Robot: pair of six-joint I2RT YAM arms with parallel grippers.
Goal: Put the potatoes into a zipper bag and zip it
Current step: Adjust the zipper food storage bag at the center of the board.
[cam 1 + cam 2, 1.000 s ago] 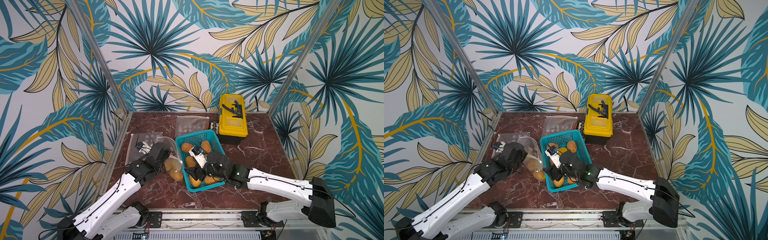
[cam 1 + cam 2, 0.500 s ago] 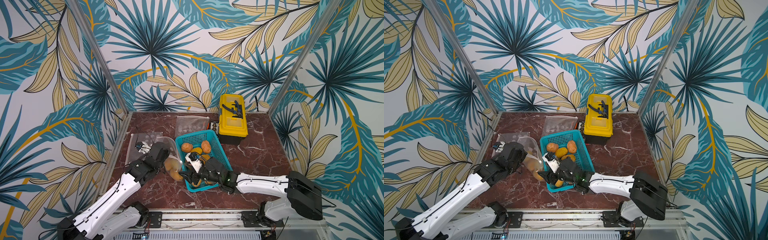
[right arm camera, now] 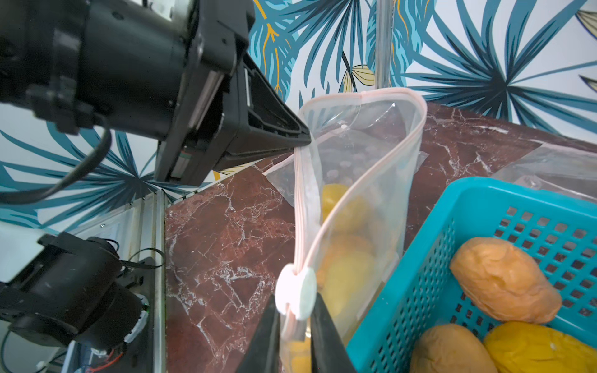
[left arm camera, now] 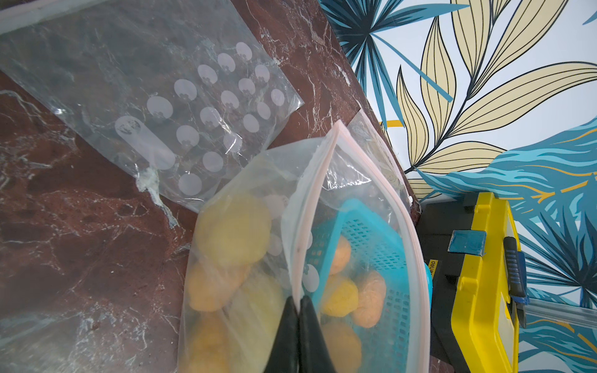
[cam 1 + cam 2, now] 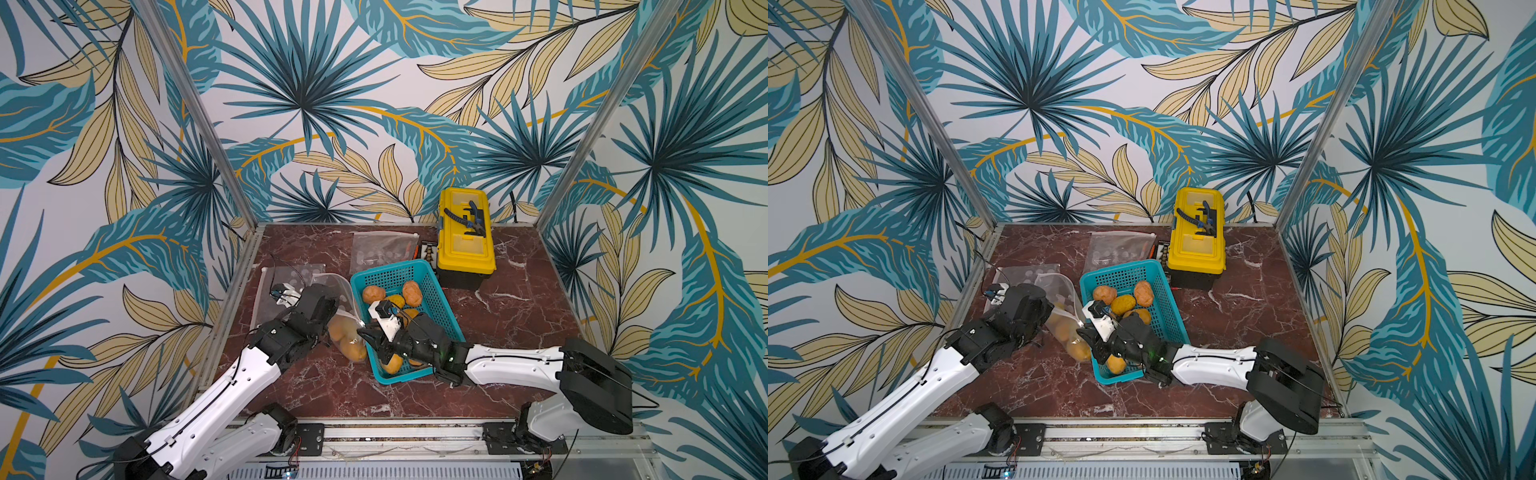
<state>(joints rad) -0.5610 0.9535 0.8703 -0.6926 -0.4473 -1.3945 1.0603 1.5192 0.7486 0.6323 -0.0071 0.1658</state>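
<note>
Now my bag (image 3: 371, 145) stands mouth-up, its zip line running between left gripper (image 4: 298, 306) and right gripper (image 3: 294, 323), both jaws clamped on it.

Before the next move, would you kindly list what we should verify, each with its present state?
1. Left gripper pinches the zipper bag at its rim: ok.
2. Right gripper is closed on the slider: ok.
3. Bagged potatoes sit below the zip track: ok.
4. All potatoes are bagged: not ok; several lie in the basket.
5. Slider is seated on both tracks: cannot tell.
</note>
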